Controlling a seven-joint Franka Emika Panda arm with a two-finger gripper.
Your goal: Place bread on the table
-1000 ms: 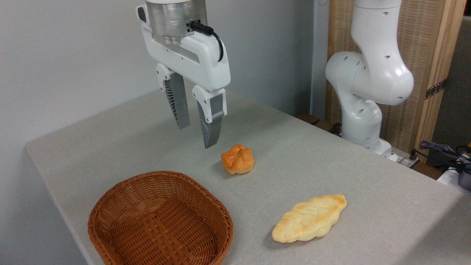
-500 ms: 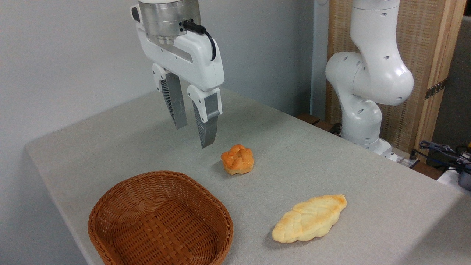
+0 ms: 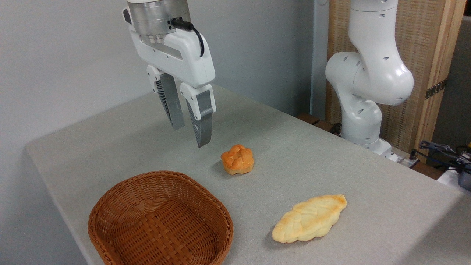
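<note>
Pincer (image 3: 189, 135) hangs in the air above the mid-back part of the table (image 3: 128, 132), fingers pointing down w/ a wide gap between them, nothing held. It's clear of everything: no contact w/ table or food.

Bread (image 3: 310, 219) lies flat on the cloth near the table's front edge, toward the right corner, ridged side up, lying diagonally. Well apart from the pincer. Small round roll (image 3: 237, 159) sits around the table's centre, just beside and below the pincer tips. Wicker basket (image 3: 160, 221) at the front left corner looks empty, as far as the view shows its inside.

Judging by how things lie, the bread is still on the table and out of the basket, so the task looks barely begun.

Risks from here, as I see it:
- Roll is the nearest thing to the pincer; any drop or sideways swing toward it could knock or grab the wrong item.
- Bread is fairly close to the front edge; a nudge from arm or fingers could push it off.
- Grasping the bread w/ fingers this far apart wouldn't mean opening first.
</note>
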